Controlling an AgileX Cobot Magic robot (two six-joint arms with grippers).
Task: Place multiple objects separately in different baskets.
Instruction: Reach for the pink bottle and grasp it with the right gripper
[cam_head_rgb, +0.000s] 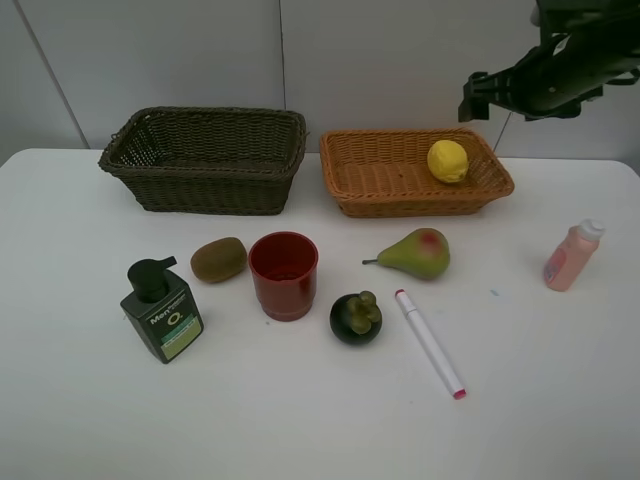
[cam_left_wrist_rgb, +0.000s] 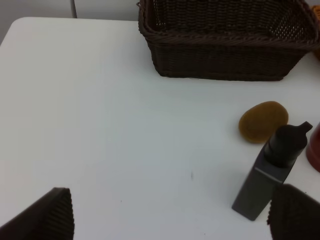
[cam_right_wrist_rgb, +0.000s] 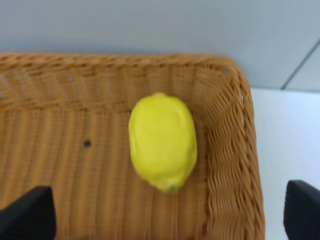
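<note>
— Whereabouts of the yellow lemon (cam_right_wrist_rgb: 162, 141)?
— Lies inside the light orange-tan basket (cam_head_rgb: 415, 205), toward its right end, near the far edge of the bench (cam_head_rgb: 300, 420).
— Right gripper (cam_right_wrist_rgb: 165, 214)?
— Hangs above that lemon, spread wide, holding nothing.
— Left gripper (cam_left_wrist_rgb: 172, 215)?
— Gapes wide, empty, over bare bench near the dark green pump bottle (cam_left_wrist_rgb: 260, 187) and brown kiwi (cam_left_wrist_rgb: 263, 121), in front of the dark olive-brown basket (cam_left_wrist_rgb: 225, 55).
</note>
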